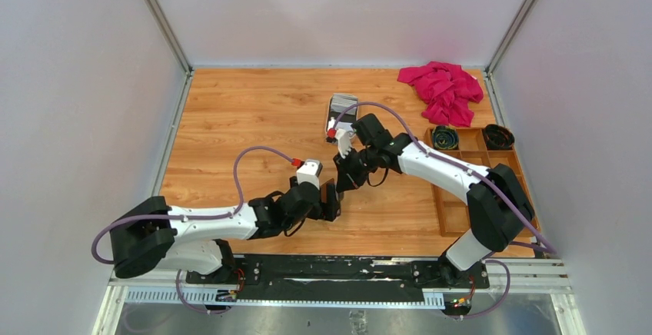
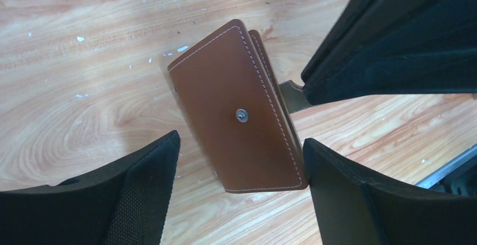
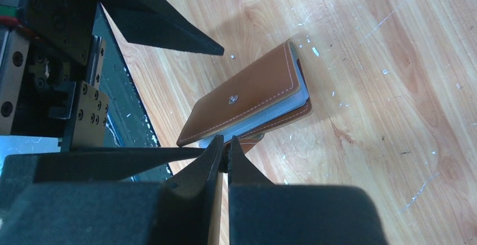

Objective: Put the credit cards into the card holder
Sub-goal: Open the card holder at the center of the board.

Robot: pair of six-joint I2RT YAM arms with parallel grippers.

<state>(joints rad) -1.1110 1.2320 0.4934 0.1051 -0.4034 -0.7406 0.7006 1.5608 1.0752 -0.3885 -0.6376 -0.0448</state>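
Note:
The card holder [image 3: 247, 96], a brown leather wallet with a metal snap, hangs folded a little above the wooden table. Greyish inner layers [image 3: 275, 112] show between its flaps. My right gripper [image 3: 225, 144] is shut on the small tab [image 2: 292, 96] at its edge. My left gripper [image 2: 241, 144] stands open around the card holder [image 2: 239, 110]. Its right finger [image 2: 337, 183] touches the stitched edge and its left finger [image 2: 140, 177] is apart from it. In the top view both grippers [image 1: 332, 200] [image 1: 344, 177] meet mid-table. A stack of credit cards [image 1: 342, 108] lies farther back.
A pink cloth [image 1: 444, 89] lies crumpled at the back right. A wooden compartment box [image 1: 469, 189] runs along the right edge, with two dark rolled items [image 1: 444, 137] [image 1: 498, 136] in its far cells. The black base rail [image 1: 338, 270] borders the near edge.

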